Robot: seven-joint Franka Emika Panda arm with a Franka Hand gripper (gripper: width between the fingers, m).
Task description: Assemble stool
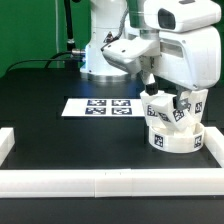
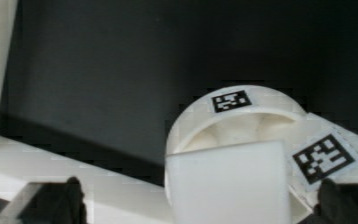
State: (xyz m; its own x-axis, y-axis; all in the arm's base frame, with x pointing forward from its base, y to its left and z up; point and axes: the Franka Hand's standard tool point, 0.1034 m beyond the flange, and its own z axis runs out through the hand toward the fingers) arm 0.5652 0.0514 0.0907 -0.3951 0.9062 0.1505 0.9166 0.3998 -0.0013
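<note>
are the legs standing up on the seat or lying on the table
Standing on the seat: legs rise from its top, none lying on the table.

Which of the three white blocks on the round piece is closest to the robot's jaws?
The leg at the exterior view's front of the seat, almost under the jaws; the other two stand farther back.

The stool [image 1: 172, 128] is all white, and its round seat [image 1: 172, 139] and its block legs [image 1: 160, 108] each have little square tags with black and white checks. The marker board [image 1: 99, 106] is a flat white sheet with black and white square tags on it, and the table [image 1: 45, 100] under it is black. The long border bars [image 1: 110, 180] are white, the robot arm [image 1: 170, 40] is white too, and a green wall [image 1: 35, 30] is behind it at about 11 o'clock.
</note>
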